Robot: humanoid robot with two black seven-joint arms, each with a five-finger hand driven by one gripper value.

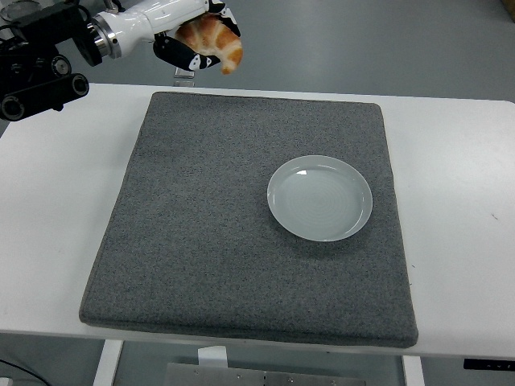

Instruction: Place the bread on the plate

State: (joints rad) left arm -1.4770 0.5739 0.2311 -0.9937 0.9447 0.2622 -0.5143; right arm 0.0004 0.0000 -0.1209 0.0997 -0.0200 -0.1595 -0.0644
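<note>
My left hand (195,39) is raised at the top left, above the table's far edge, with its fingers curled around a golden-brown croissant (217,42). An empty pale plate (319,198) sits on the right half of the grey mat (201,233), well away from the hand, down and to the right. The right arm does not show.
The mat covers most of the white table (459,185). A small clear stand (185,77) shows just behind the mat's far edge under the hand. Grey floor lies beyond the table.
</note>
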